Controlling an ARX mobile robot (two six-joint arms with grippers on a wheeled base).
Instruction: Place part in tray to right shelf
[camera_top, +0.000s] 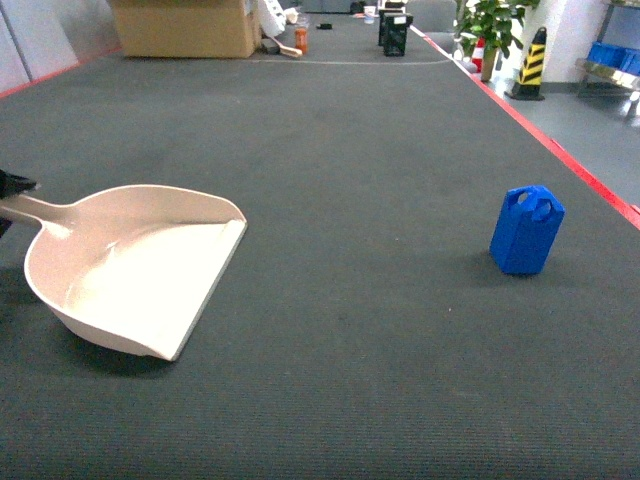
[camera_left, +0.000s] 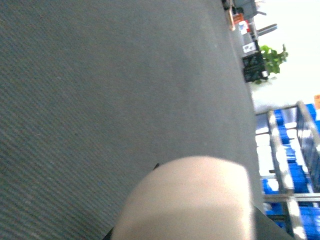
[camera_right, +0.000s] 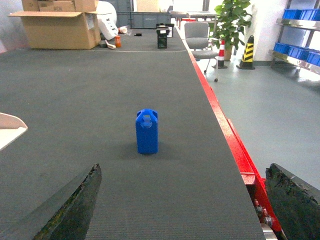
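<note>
The cream-white tray (camera_top: 140, 270) lies on the dark mat at the left, its flat lip facing right. Its long handle (camera_top: 40, 208) runs to the frame's left edge, where my left gripper (camera_top: 12, 186) is shut on it. The left wrist view shows that handle (camera_left: 190, 200) blurred and close, hiding the fingers. The blue part (camera_top: 527, 230) stands upright on the right side, apart from the tray. In the right wrist view my right gripper (camera_right: 183, 170) is wide open, with the part (camera_right: 147, 131) ahead of it and untouched. A steel shelf with blue crates (camera_left: 292, 165) shows far off.
A red strip (camera_top: 560, 155) marks the mat's right edge, with grey floor beyond. A cardboard box (camera_top: 185, 25), a potted plant (camera_top: 490, 25), a striped bollard (camera_top: 530, 60) and a chair (camera_right: 200, 40) stand at the far end. Blue bins on a rack (camera_right: 300, 47) sit at the right.
</note>
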